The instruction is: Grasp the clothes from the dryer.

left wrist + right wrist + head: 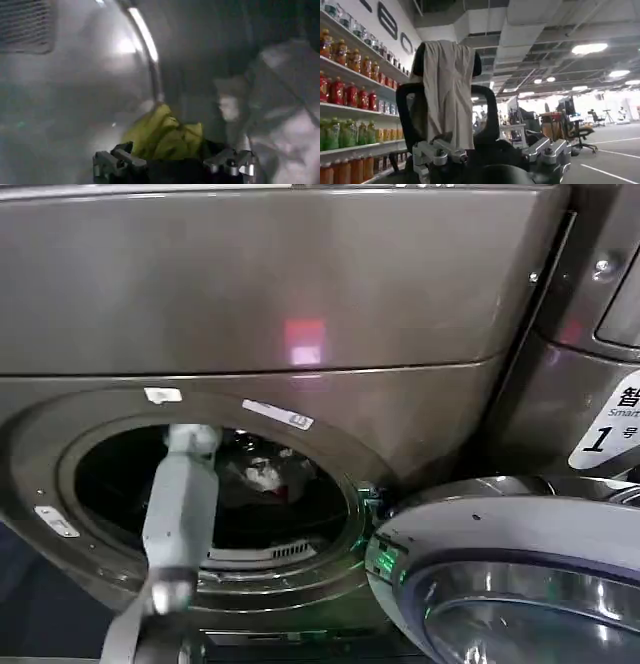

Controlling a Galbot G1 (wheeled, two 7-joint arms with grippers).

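Left end effector (172, 162) against clothes (162, 137)

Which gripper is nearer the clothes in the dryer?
Left. The left gripper is inside the dryer drum, open right at the clothes. The right gripper faces a chair and shelves elsewhere.

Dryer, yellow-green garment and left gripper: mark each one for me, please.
dryer (330, 284): head view, front panel above the port.
yellow-green garment (162, 137): left wrist view, middle of its bunched folds.
left gripper (175, 162): left wrist view, midway between its open fingertips, at the garment.
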